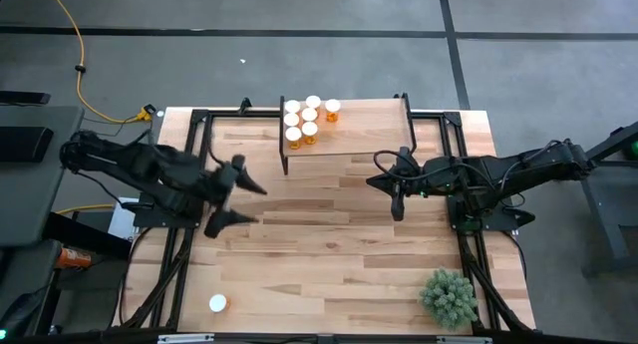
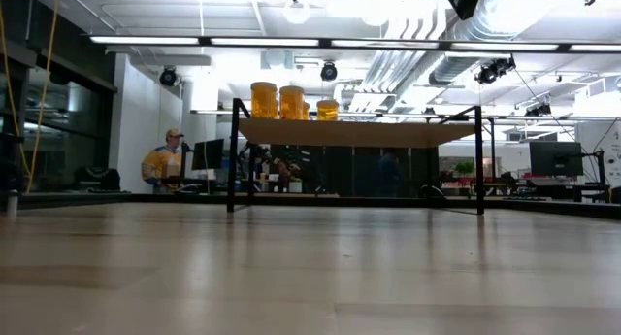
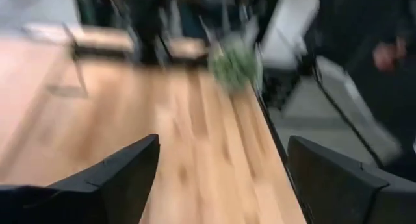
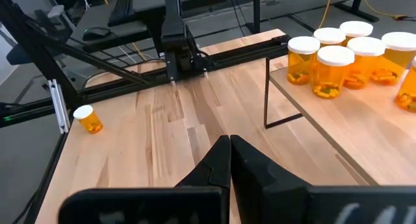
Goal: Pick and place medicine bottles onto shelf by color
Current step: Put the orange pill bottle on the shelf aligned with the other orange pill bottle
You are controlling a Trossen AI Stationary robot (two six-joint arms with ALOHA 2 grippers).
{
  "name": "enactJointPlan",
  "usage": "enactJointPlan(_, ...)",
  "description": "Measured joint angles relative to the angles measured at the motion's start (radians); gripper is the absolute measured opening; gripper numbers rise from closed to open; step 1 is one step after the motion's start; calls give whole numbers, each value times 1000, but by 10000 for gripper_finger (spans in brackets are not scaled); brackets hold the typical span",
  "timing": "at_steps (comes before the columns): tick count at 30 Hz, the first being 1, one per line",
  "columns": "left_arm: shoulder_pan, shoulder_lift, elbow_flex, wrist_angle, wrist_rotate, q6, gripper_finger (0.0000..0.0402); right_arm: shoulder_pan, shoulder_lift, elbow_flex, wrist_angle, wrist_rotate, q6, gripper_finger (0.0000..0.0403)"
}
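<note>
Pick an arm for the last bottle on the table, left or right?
Left. The loose bottle lies on the left arm's side of the table. Left gripper is open and empty. Right gripper is shut near the shelf, farther from it.

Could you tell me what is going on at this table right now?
Seven medicine bottles stand clustered on the shelf. One more bottle sits alone on the table, near its front left corner. The left gripper is open and empty over the table's left side. The right gripper, shut and empty, waits in front of the shelf.
</note>
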Motion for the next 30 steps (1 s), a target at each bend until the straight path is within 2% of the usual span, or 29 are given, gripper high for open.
enactJointPlan(7, -132, 139, 37, -317, 171, -172, 335, 0, 0, -1, 0, 0, 2, 0)
enactJointPlan(12, -312, 256, 37, -494, 164, -346, 335, -1, 0, -1, -11, 0, 0, 0)
enactJointPlan(19, -589, 432, 37, -478, 31, -557, 335, -1, 0, -2, -46, 0, 2, 0)
enactJointPlan(22, -683, 504, 37, -470, 9, -629, 335, -1, 0, -2, -58, 0, 3, 0)
enactJointPlan(27, -771, 593, 37, -380, 1, -727, 335, -1, 0, -2, -70, 0, 2, 0)
enactJointPlan(30, -790, 636, 36, -365, -43, -754, 335, -1, 0, -2, -72, 0, 0, 0)
